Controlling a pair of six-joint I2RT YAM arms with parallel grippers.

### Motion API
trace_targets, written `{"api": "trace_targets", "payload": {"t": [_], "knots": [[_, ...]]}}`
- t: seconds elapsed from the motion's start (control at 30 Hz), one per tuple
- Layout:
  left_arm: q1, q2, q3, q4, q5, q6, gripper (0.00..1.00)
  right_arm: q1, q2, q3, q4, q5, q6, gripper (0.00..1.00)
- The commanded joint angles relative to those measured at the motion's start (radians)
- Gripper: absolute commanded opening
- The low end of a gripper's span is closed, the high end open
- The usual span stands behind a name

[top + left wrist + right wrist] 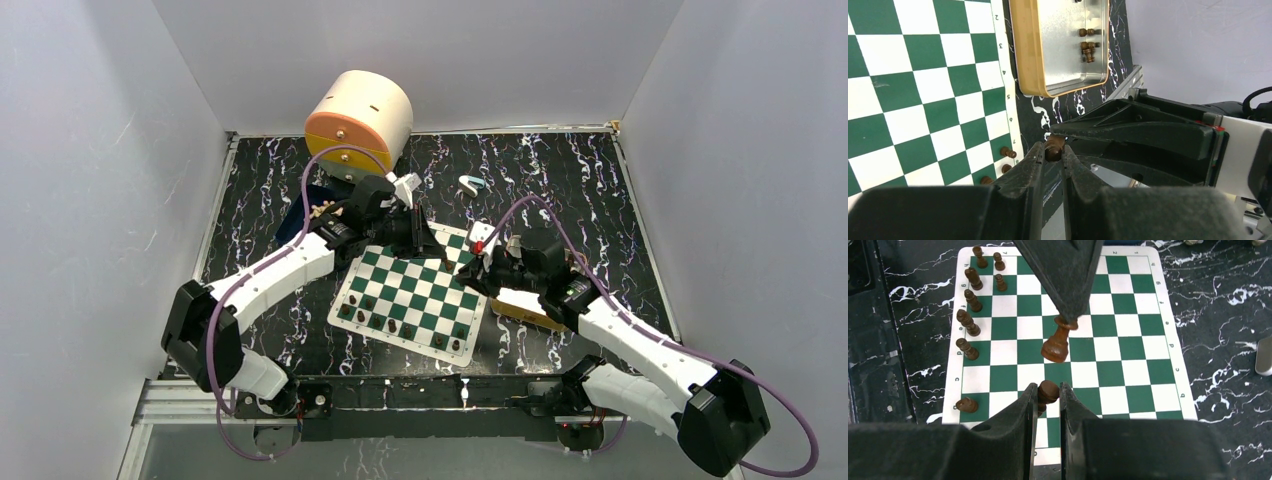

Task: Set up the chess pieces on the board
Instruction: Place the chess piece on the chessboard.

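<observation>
The green and white board (428,292) lies between the arms, with dark brown chess pieces (400,326) lined along its near edge. My left gripper (1052,151) is shut on a dark brown piece (1054,148). In the right wrist view that piece (1056,343) hangs upright by its head from the left fingers (1063,285) above the board's middle. My right gripper (1048,392) is shut on another dark brown piece (1047,390), close beside the left one over the board's right part. Several dark pieces (968,322) stand in two rows.
A gold-rimmed metal tin (1063,45) with a few dark pieces (1087,47) lies right of the board, partly under the right arm (620,330). A round cream and orange container (358,122) stands at the back. A small white and teal object (470,184) lies behind the board.
</observation>
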Motion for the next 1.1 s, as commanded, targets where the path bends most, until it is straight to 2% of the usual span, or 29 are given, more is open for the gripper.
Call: {"api": "trace_targets", "payload": {"t": [0.0,0.2,0.37,0.53,0.67,0.83,0.97,1.07], "knots": [[0.002,-0.070,0.005,-0.026,-0.054,0.048,0.01,0.004,-0.018,-0.001,0.056,0.073,0.070,0.05],[-0.006,-0.134,-0.014,-0.091,-0.180,0.166,0.00,0.002,-0.021,0.031,0.039,0.235,0.307,0.06],[-0.054,-0.209,-0.063,-0.098,-0.286,0.225,0.00,0.002,0.035,0.135,-0.093,0.354,0.465,0.06],[-0.151,-0.273,-0.094,-0.091,-0.425,0.281,0.00,-0.010,0.124,0.259,-0.224,0.437,0.624,0.06],[-0.249,-0.302,-0.124,-0.071,-0.547,0.308,0.00,-0.064,0.198,0.326,-0.300,0.430,0.707,0.06],[-0.392,-0.299,-0.169,-0.031,-0.712,0.330,0.01,-0.183,0.218,0.339,-0.291,0.306,0.787,0.06],[-0.483,-0.310,-0.219,-0.011,-0.858,0.337,0.00,-0.239,0.205,0.333,-0.281,0.263,0.797,0.05],[-0.513,-0.327,-0.265,0.009,-0.911,0.333,0.00,-0.252,0.187,0.328,-0.290,0.261,0.784,0.05]]}}
